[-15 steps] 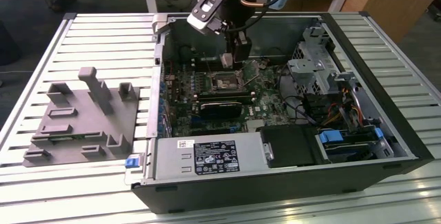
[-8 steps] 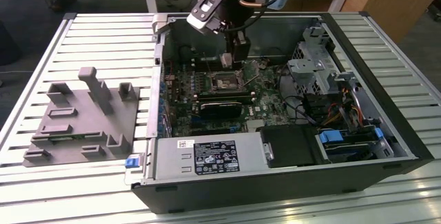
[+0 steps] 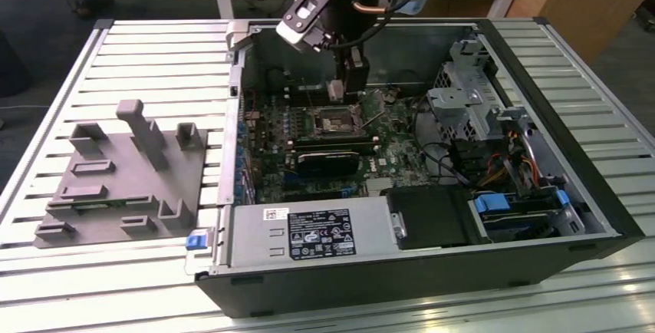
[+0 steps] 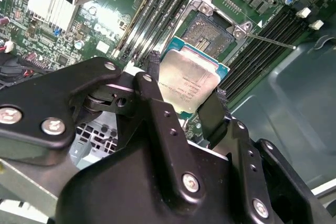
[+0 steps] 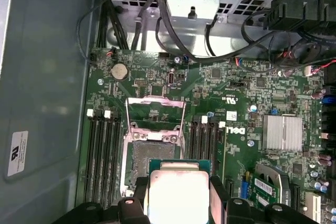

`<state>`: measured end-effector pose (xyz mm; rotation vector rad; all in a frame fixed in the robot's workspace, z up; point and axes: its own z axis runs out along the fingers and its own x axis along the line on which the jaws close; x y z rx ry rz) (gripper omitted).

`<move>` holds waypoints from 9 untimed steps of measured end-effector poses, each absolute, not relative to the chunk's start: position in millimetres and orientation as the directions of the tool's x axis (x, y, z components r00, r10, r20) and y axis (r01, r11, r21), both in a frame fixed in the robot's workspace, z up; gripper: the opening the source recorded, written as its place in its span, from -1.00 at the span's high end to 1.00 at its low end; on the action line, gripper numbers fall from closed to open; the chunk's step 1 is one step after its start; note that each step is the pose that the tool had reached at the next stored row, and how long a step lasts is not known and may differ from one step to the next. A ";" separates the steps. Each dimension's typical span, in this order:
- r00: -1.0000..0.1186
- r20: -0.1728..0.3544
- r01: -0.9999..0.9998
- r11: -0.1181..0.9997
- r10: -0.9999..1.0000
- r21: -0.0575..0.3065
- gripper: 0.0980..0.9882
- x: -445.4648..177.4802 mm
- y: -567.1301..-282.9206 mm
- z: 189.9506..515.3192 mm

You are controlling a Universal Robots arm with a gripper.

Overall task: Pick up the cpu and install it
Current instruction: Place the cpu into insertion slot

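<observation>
Install step in hand: carry. Gripper [image 4: 185, 93] fingers clamped on cpu [image 5: 176, 195] edges; chip held clear above motherboard [image 5: 236, 85], near open socket [image 5: 152, 157], not seated. Seating likely calls for square alignment and a level, gentle descent.

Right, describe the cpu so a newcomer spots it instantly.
Look inside the open computer case at the green motherboard. Near its open socket, the claw grips the cpu: a flat square chip with a silver top, unlike the dark, metal-framed socket.
</observation>
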<state>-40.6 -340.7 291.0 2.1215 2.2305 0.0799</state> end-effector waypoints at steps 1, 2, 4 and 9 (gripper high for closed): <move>-0.050 -0.010 0.995 0.050 0.999 0.080 0.00 -40.6 -340.7 290.7; -0.049 -0.012 0.996 0.050 0.999 0.080 0.00 -40.6 -340.7 290.5; -0.049 -0.014 0.996 0.050 0.999 0.080 0.00 -40.6 -340.7 290.1; -0.045 -0.017 0.996 0.046 0.999 0.080 0.00 -40.6 -340.3 288.0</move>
